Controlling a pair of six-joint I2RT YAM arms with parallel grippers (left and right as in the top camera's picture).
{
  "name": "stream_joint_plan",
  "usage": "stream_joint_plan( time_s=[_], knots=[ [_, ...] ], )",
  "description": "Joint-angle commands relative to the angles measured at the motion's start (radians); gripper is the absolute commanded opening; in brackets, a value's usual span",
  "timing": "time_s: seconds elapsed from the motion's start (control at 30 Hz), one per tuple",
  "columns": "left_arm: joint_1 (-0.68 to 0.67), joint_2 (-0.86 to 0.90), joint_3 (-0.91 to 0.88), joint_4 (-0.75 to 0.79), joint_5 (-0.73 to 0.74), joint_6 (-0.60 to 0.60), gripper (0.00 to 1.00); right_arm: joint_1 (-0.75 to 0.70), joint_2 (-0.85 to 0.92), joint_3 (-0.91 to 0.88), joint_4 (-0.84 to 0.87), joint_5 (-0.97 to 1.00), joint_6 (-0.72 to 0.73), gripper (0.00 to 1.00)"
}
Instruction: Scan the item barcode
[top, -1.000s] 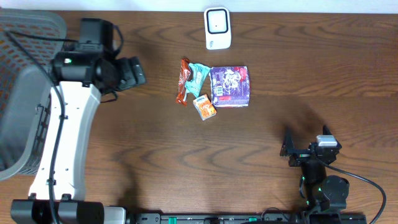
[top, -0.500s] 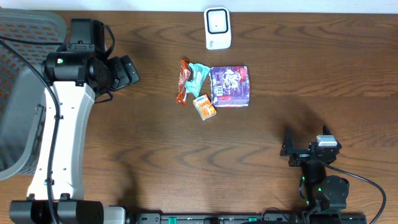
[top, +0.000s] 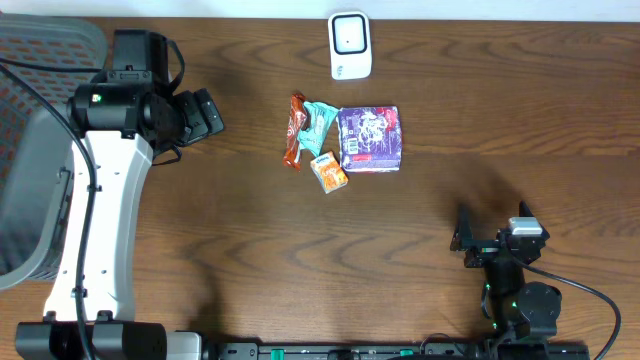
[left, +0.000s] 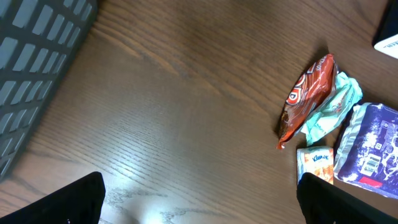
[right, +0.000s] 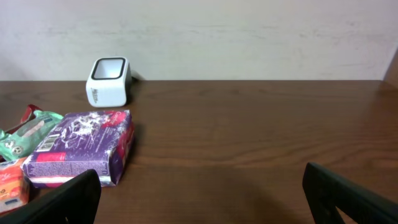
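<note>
A white barcode scanner (top: 350, 45) stands at the table's far edge, also in the right wrist view (right: 109, 81). In front of it lie a purple pack (top: 370, 138), a red-brown wrapper (top: 294, 130), a teal packet (top: 318, 125) and a small orange box (top: 328, 172). My left gripper (top: 205, 115) hangs open to the left of them, empty; its wrist view has the wrapper (left: 308, 93) and the orange box (left: 315, 163) at the right. My right gripper (top: 468, 240) is open and empty near the front right, facing the table's far edge.
A grey mesh basket (top: 30, 150) stands at the table's left edge and shows in the left wrist view (left: 37, 68). A pale wall runs behind the table's far edge (right: 249, 79).
The left arm shifted a little to the left, then held still. The right arm and the items have not moved.
</note>
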Motion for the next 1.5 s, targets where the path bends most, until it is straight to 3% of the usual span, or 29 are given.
stream_joint_plan(
  time_s=[0.0,0.7,0.8,0.93,0.97,1.17,1.23,1.37,1.47],
  knots=[
    [0.002,-0.011,0.008,-0.003,-0.009,-0.005,0.98,-0.010,-0.006,-0.003,-0.002,0.000,0.007,0.99],
    [0.002,-0.011,0.008,-0.003,-0.009,-0.005,0.98,-0.010,-0.006,-0.003,0.040,-0.014,0.020,0.99],
    [0.002,-0.011,0.008,-0.003,-0.009,-0.005,0.98,-0.008,-0.006,-0.003,0.078,-0.207,0.190,0.99],
    [0.002,-0.011,0.008,-0.003,-0.009,-0.005,0.98,-0.008,-0.006,-0.003,0.078,-0.689,0.533,0.99],
    [0.002,-0.011,0.008,-0.003,-0.009,-0.005,0.98,-0.008,-0.006,-0.003,0.091,-0.728,0.577,0.99],
    [0.002,-0.011,0.008,-0.003,-0.009,-0.005,0.98,-0.008,-0.006,-0.003,0.242,-0.732,0.799,0.99],
    [0.002,-0.011,0.008,-0.003,-0.009,-0.005,0.98,-0.008,-0.006,-0.003,0.378,-0.734,0.867,0.99],
    [0.002,-0.011,0.008,-0.003,-0.009,-0.005,0.98,-0.009,-0.006,0.023,0.612,-0.677,0.888,0.99],
    [0.002,-0.011,0.008,-0.003,-0.009,-0.005,0.98,-0.010,0.002,0.111,0.591,-0.616,0.834,0.99]
  ],
)
